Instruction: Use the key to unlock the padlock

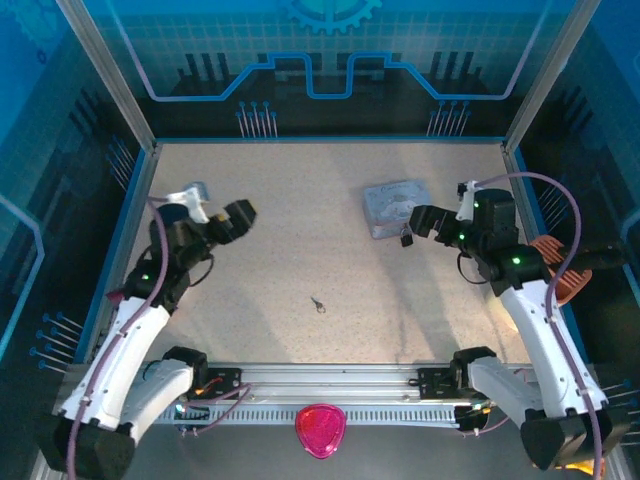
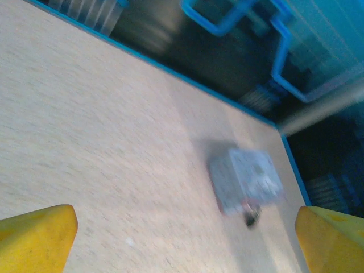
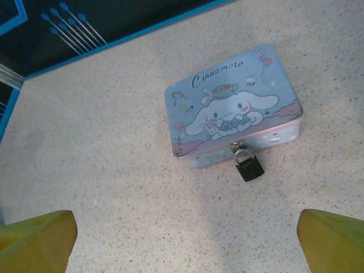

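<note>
The padlock is a small dark lock hanging from the clasp of a pale blue cartoon tin at the table's right rear. The right wrist view shows the padlock lying on the table against the front wall of the tin, shackle through the clasp. The key lies alone on the table near the middle. My right gripper hovers open just right of the tin, with yellow fingertips wide apart. My left gripper is open at the left, far from both. Its blurred view shows the tin and padlock.
A raised blue rim borders the speckled table on the left, back and right. An aluminium rail runs along the near edge between the arm bases. A pink object sits below the rail. Bare table lies between the key and the tin.
</note>
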